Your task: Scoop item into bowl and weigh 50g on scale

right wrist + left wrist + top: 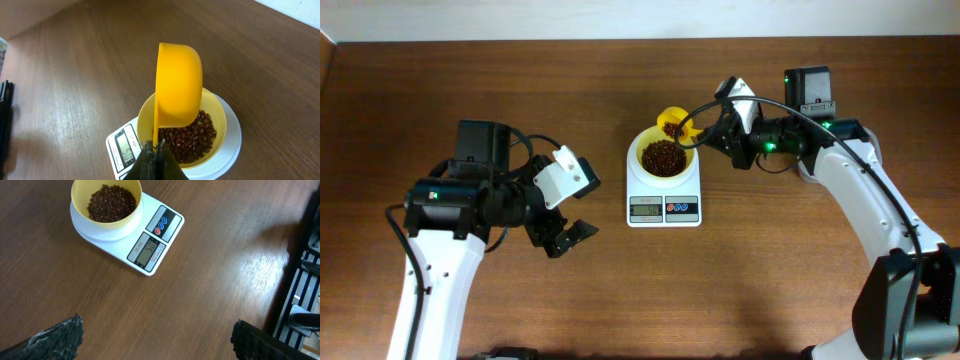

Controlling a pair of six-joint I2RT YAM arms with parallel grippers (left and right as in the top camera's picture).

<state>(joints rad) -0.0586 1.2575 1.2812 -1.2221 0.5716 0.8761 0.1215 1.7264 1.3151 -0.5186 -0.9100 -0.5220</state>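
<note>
- A dark wooden table [520, 80] fills the scene, with one arm on each side of it.
- The beans [663, 157] lie as a dark red-brown heap in the pale yellow bowl [641, 158], covering its bottom and rising partway up the wall.
- The bowl sits squarely on the white scale [638, 190], near the middle of the table.
- The display [148, 251] is lit with digits, and they read about 50, so the weight is already close to 50g.
- A yellow scoop [179, 85] hangs over the far right rim of the bowl, tipped steeply on its side. From overhead a few beans show inside it.
- The right gripper [154, 150] has its jaws clenched on the scoop's handle.
- The left gripper [570, 238] hovers over bare wood to the left of the scale, well apart from it, with jaws spread and nothing between them.
- As I judge it, the scooping is well along and a pour is in hand. What is left is to take the scoop away with its leftover beans.
</note>
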